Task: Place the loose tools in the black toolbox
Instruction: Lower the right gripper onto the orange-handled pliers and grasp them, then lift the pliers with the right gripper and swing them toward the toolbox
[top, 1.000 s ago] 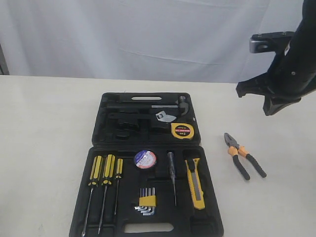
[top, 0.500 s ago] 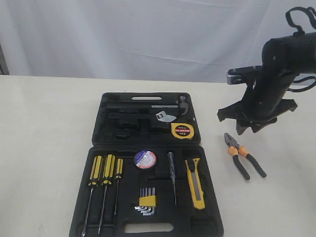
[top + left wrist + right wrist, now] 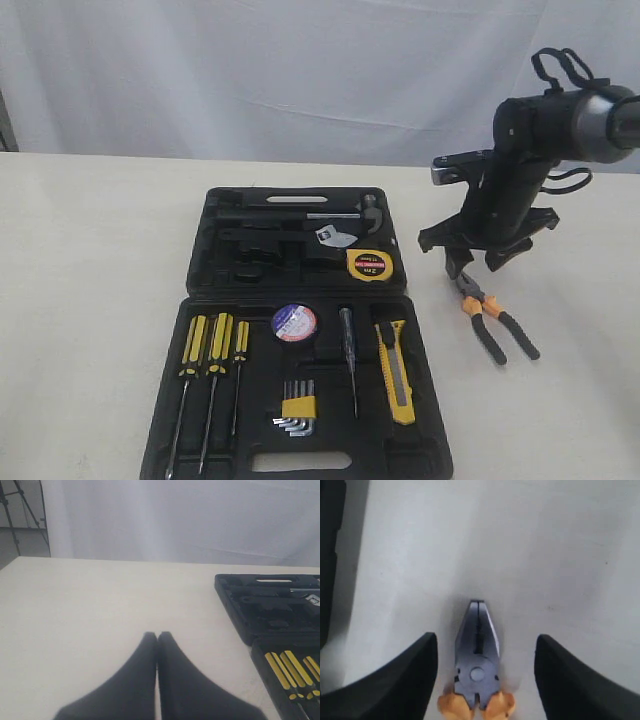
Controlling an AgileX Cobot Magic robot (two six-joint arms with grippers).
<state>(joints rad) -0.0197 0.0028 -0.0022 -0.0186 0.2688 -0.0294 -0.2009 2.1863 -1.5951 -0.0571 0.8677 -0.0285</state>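
Down and leftward since a second ago, the right tool (image 3: 474, 264) hangs just above the pliers (image 3: 495, 316) on the tabletop (image 3: 90, 260).
Its jaws stand wide, straddling the pliers' steel nose without touching it. The pliers lie just right of the open toolbox (image 3: 425, 430), apart from it. Tape measure (image 3: 369, 265), tape roll (image 3: 294, 322) and knife (image 3: 396, 372) sit in toolbox recesses. The left tool (image 3: 157, 636), pressed closed and empty, points across bare tabletop near the toolbox.
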